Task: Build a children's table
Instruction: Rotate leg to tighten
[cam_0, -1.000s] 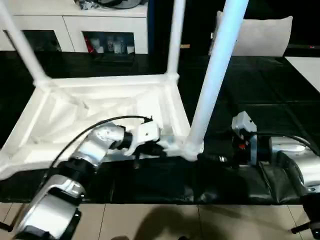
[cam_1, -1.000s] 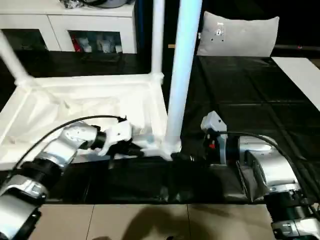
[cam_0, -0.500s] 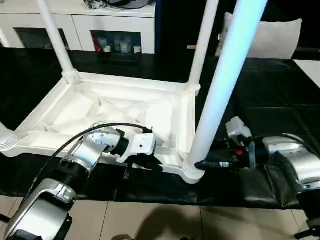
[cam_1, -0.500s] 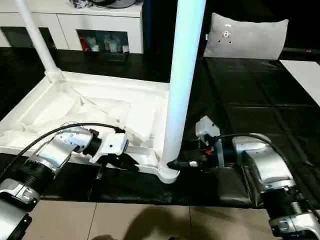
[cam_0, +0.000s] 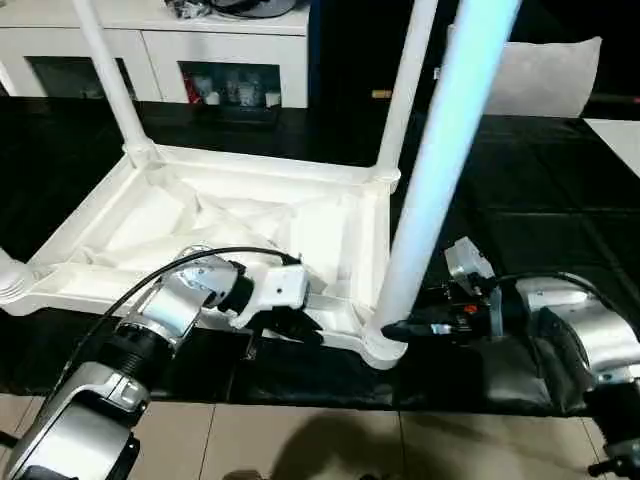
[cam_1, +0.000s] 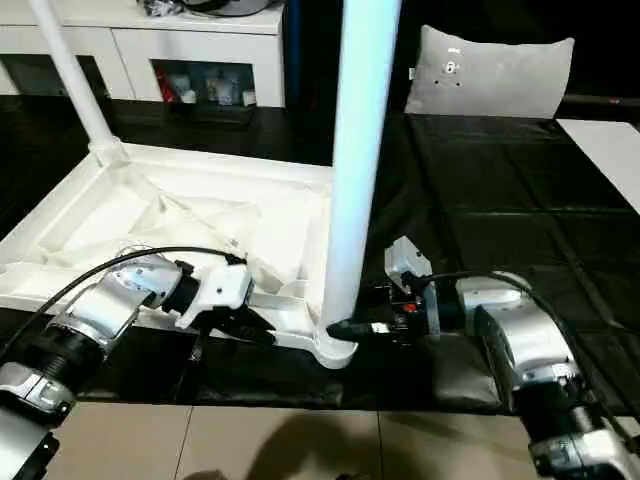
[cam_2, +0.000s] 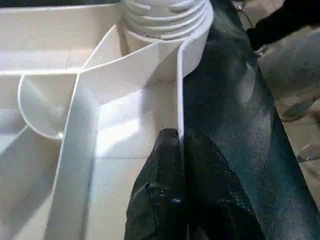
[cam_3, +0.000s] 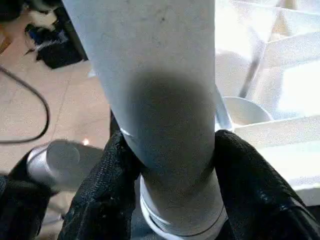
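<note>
At the near corner socket (cam_0: 383, 345), I'm clamping the right gripper (cam_3: 167, 165) around the leg (cam_0: 432, 170) — twisting squarely — while the left gripper (cam_2: 179, 150) is pinching the tabletop's rim (cam_2: 180, 90).

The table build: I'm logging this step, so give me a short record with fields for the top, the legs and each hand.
top: table top lies underside up on the black surface
legs: four stand in corner sockets; nearest leg upright in near corner socket
left hand: left hand shut on the top's near rim
right hand: right hand shut on the nearest leg's base

Tabletop (cam_0: 240, 215) inverted on mat (cam_0: 520, 190); legs (cam_0: 440, 160) upright at corners.
</note>
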